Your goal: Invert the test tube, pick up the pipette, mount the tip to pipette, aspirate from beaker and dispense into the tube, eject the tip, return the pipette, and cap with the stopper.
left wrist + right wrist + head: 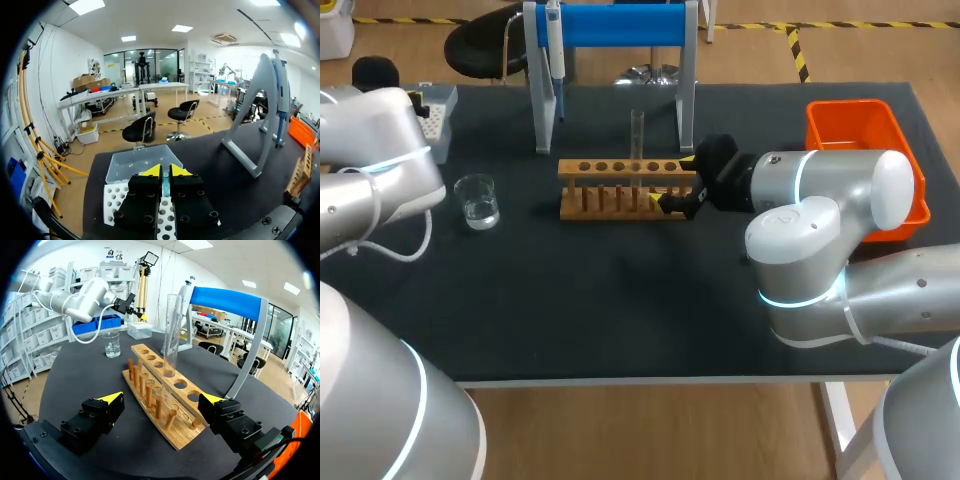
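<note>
Tube (171, 335) upright in wooden rack (179, 436)

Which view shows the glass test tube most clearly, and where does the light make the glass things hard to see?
Head view: the test tube is faint, almost lost against the dark table, and the beaker shows mainly by bright highlights. Right wrist view: the tube stands out clearly in the wooden rack, with a pale streak of light along its wall.

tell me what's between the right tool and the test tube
Only the wooden rack, pegs and empty holes, reaching from the right tool to the test tube; right wrist view.
</note>
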Robot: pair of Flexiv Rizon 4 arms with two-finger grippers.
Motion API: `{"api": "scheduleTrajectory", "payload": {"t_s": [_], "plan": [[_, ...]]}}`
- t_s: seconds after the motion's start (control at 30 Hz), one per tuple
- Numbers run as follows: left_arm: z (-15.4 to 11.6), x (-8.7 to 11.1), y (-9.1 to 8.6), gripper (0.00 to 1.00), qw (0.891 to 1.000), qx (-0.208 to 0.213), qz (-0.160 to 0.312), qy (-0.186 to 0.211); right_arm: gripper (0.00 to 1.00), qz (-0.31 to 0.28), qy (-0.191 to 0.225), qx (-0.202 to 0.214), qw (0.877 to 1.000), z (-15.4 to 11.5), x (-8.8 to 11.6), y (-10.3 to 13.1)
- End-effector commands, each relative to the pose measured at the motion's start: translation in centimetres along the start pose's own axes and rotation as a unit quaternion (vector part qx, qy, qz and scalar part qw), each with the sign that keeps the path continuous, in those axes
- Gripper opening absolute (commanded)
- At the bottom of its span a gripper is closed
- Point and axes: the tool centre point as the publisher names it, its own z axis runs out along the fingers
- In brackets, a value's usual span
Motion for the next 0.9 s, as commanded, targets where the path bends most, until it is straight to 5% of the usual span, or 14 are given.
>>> {"api": "scheduleTrajectory", "payload": {"t_s": [0.03, 0.6, 0.9], "plan": [[-0.7, 0.0, -1.0, 0.0, 1.0, 0.001, 0.003, -0.003, 1.0, 0.0, 0.001, 0.001, 1.0, -0.1, 0.0, 0.0], [-3.7, 0.4, -5.7, 0.0, 0.999, 0.033, 0.028, -0.028, 1.0, 0.0, 0.001, 0.001, 1.0, -0.1, 0.0, 0.0], [-8.8, 4.7, -8.1, 0.0, 0.996, 0.053, 0.063, 0.042, 1.0, 0.0, 0.001, 0.001, 1.0, -0.1, 0.0, 0.0]]}}
